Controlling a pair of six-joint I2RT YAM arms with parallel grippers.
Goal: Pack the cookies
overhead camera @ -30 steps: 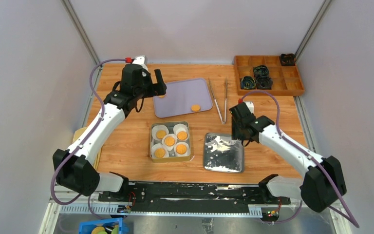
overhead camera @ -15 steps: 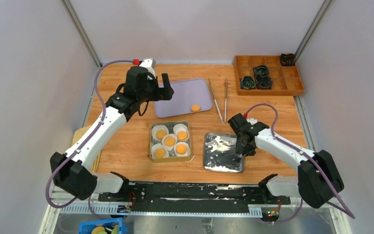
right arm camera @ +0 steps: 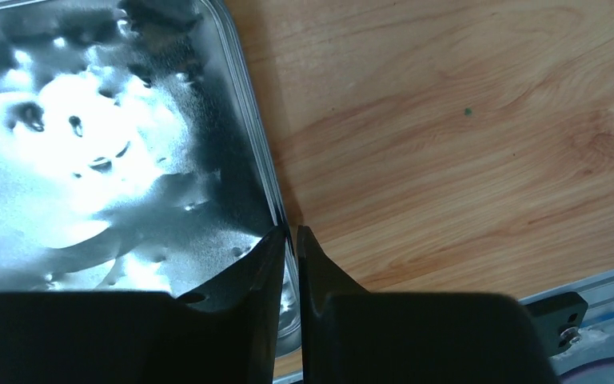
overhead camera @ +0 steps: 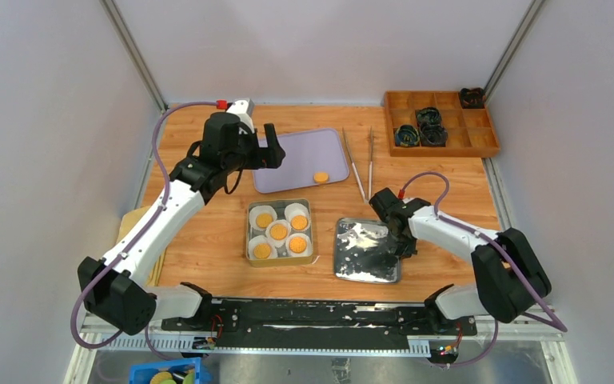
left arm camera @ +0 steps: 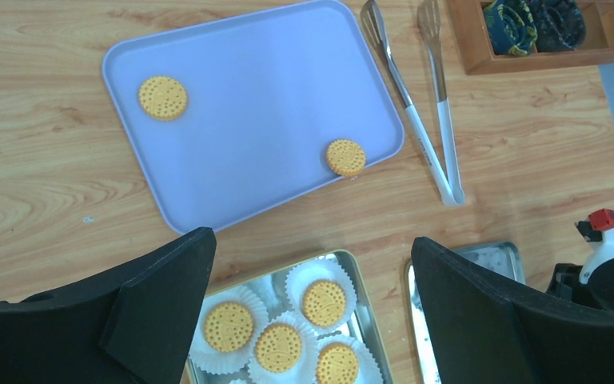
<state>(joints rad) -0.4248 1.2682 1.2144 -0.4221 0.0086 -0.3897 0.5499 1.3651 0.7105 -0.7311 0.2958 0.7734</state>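
Right hand [right arm camera: 289,234] lowered, clamped on lid [right arm camera: 120,152]

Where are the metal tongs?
In the top view the tongs lie flat on the table, right of centre, between the purple tray and the wooden compartment box.
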